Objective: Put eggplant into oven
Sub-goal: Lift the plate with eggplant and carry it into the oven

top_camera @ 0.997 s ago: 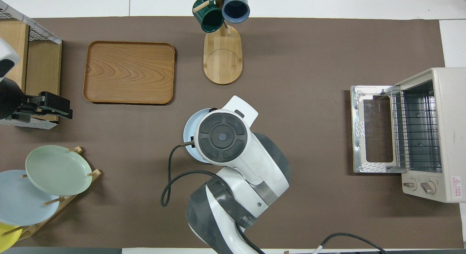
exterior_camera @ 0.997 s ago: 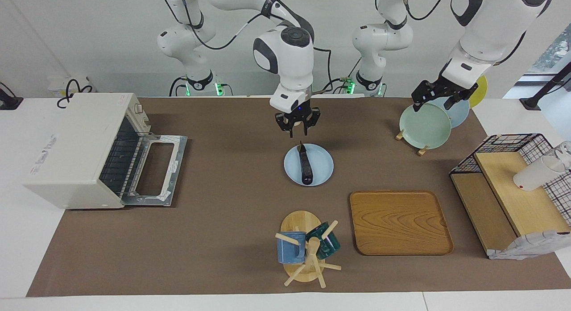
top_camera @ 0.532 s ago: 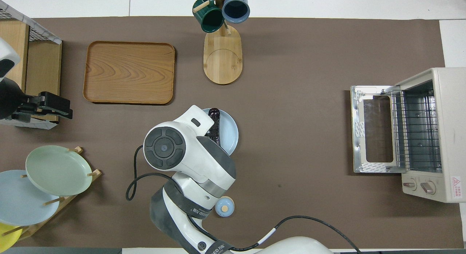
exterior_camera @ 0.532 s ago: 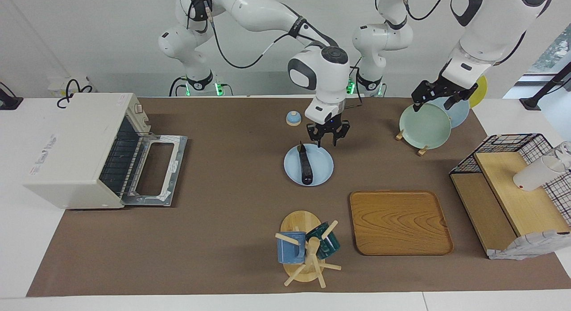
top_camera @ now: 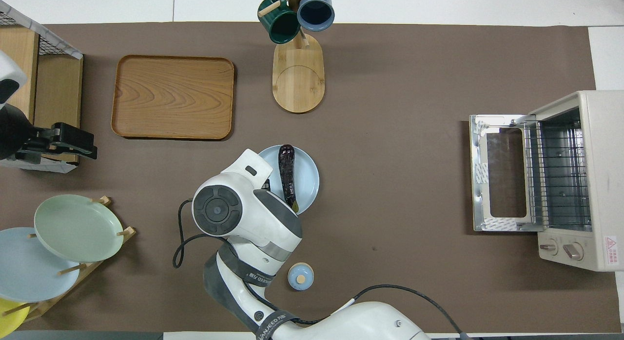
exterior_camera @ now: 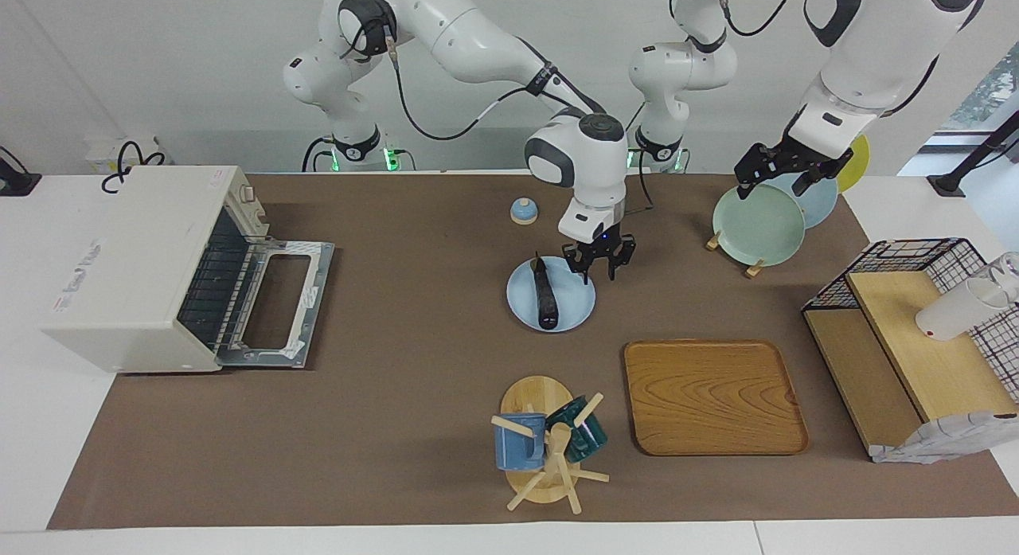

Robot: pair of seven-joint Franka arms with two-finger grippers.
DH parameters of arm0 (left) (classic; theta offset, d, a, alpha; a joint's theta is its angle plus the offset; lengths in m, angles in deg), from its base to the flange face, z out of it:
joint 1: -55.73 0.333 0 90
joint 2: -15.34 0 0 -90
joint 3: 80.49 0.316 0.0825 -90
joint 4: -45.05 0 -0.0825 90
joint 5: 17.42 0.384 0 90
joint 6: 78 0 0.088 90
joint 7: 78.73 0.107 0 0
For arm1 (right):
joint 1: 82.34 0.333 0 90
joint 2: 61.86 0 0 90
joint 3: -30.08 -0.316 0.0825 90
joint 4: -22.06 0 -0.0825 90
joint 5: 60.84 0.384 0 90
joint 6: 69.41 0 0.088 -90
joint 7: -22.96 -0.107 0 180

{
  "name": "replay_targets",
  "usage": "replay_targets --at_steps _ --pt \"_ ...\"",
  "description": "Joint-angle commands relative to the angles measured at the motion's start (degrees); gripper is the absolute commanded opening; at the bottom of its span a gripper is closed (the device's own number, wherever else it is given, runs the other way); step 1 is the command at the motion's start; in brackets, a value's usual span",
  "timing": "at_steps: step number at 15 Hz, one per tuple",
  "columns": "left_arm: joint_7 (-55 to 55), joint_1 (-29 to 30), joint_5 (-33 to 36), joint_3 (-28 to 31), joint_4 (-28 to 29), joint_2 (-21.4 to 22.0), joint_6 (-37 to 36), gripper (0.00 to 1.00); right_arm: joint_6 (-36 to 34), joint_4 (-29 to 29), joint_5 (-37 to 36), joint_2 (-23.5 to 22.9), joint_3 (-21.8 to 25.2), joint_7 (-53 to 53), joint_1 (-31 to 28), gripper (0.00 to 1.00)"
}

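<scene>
The dark purple eggplant (exterior_camera: 545, 296) lies on a light blue plate (exterior_camera: 575, 308) in the middle of the table; it also shows in the overhead view (top_camera: 286, 174). My right gripper (exterior_camera: 599, 270) is open and empty. It hangs low over the plate's rim, beside the eggplant on the side toward the left arm's end, and does not touch it. The cream-white oven (exterior_camera: 135, 260) stands at the right arm's end with its door (exterior_camera: 275, 300) folded down and the rack showing. My left gripper (exterior_camera: 784, 173) is open and waits high between the plate rack and the wire shelf.
A small blue lidded pot (exterior_camera: 523, 211) sits nearer to the robots than the plate. A mug tree (exterior_camera: 549, 443) and a wooden tray (exterior_camera: 712, 396) lie farther out. A plate rack (exterior_camera: 760, 224) and a wire shelf (exterior_camera: 915, 332) stand at the left arm's end.
My right gripper has moved from above the eggplant's stem end toward the left arm's end and come lower, uncovering the small pot. The eggplant and the left arm have not moved.
</scene>
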Motion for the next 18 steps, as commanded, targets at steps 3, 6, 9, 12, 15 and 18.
replay_targets --at_steps 3,6,9,12,15,18 --pt "0.79 0.95 -0.40 -0.35 0.40 0.35 0.40 1.00 1.19 1.28 -3.20 -1.42 0.34 -2.19 1.84 0.40" --pt "0.70 0.95 -0.40 -0.35 0.40 0.35 0.40 1.00 1.45 2.59 -5.05 -1.42 0.34 -2.19 1.58 0.21" --pt "0.70 0.95 -0.40 -0.35 0.40 0.35 0.40 1.00 1.02 3.30 -7.15 -1.33 0.34 -2.01 1.76 0.00" --pt "0.70 0.95 -0.40 -0.35 0.40 0.35 0.40 1.00 -3.89 1.90 -13.48 -0.63 0.25 -1.49 1.50 0.00" --pt "0.70 0.95 -0.40 -0.35 0.40 0.35 0.40 1.00 -9.68 1.63 -15.59 1.48 0.86 -0.26 0.88 0.00" --pt "0.70 0.95 -0.40 -0.35 0.40 0.35 0.40 1.00 -16.63 2.60 -17.36 5.25 1.13 3.07 -2.54 0.00"
